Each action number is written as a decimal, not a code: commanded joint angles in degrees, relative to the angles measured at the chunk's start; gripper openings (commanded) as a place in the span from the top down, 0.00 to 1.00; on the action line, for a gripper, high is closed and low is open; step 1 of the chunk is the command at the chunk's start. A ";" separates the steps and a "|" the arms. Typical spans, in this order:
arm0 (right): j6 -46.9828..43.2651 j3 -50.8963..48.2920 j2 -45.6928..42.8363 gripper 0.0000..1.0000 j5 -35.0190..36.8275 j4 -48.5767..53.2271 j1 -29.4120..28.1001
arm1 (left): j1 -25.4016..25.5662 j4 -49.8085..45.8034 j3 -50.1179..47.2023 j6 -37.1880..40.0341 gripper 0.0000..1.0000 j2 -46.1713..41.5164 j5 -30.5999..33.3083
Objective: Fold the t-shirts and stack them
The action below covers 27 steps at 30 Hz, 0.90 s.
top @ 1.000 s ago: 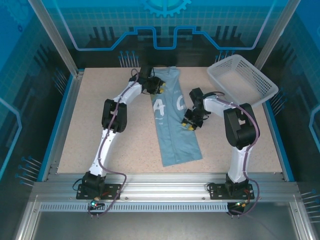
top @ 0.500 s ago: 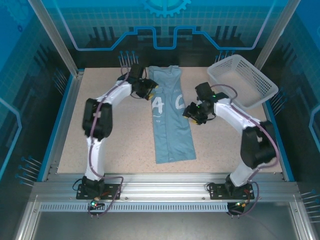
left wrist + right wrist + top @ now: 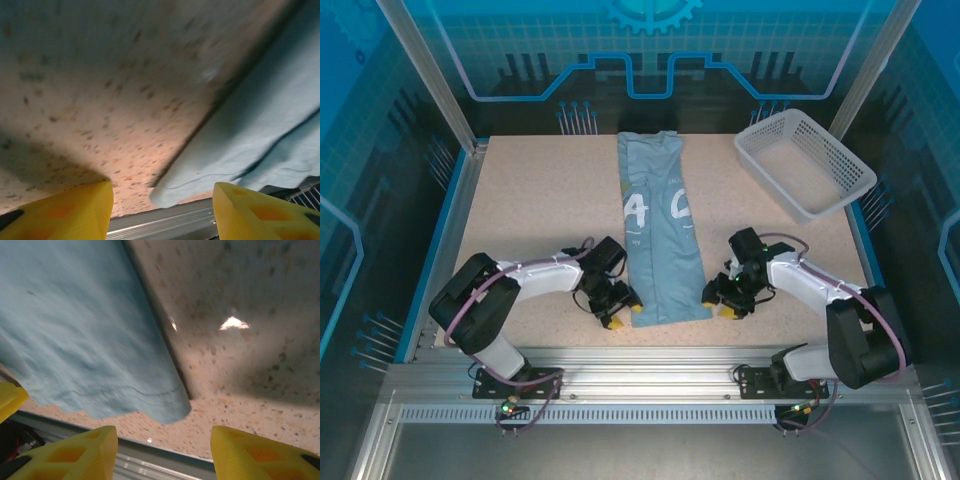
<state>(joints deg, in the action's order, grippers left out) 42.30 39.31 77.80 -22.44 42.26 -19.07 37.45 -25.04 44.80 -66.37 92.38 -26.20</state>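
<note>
Left pincer: we see the left gripper (image 3: 623,314) low over the table, just beside the near left corner of the shirt. Its yellow fingers (image 3: 65,210) are spread wide and carry nothing; that corner lies on the board ahead of the gap.

Right pincer: the right gripper (image 3: 719,306) mirrors it at the near right corner, also released. In its wrist view (image 3: 165,452) the corner of the hem sits ahead of the parted fingers, not between them.

T-shirt: the grey-blue t-shirt (image 3: 660,235) lies flat as one long narrow strip down the middle of the table (image 3: 540,220), from the far edge to near the front rail. Its white printed characters (image 3: 657,208) face up.

Basket: the white lattice basket (image 3: 860,178) stands at the far right corner, well apart from the shirt.

Done: we judge the lengthwise folds finished, since the sleeves are tucked in and the long edges run straight.

Left: the crosswise fold, hem towards collar, is not yet made, and stacking comes after it. We see no second shirt.

Change: half a second ago both grippers flanked the printed chest in the far half; now they have swung down to the hem corners. A second ago the strip lay skewed towards the right; now it runs nearly straight.
</note>
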 commanded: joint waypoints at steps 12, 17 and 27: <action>2.92 -2.05 5.15 0.57 -4.81 -8.40 -3.84 | 5.51 12.37 -0.51 -8.55 0.59 2.86 1.46; 2.33 0.86 9.10 0.66 -2.00 -8.83 -4.73 | 5.53 11.94 -1.22 -8.84 0.85 2.56 2.76; 2.08 0.40 2.49 1.00 -0.46 1.02 -8.70 | 6.01 7.90 -4.64 -7.02 1.00 -4.14 1.88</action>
<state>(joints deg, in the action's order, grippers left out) 44.73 39.92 83.92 -22.96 36.75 -26.13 42.63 -14.44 42.04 -74.61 91.66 -24.10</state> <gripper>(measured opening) 0.055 0.052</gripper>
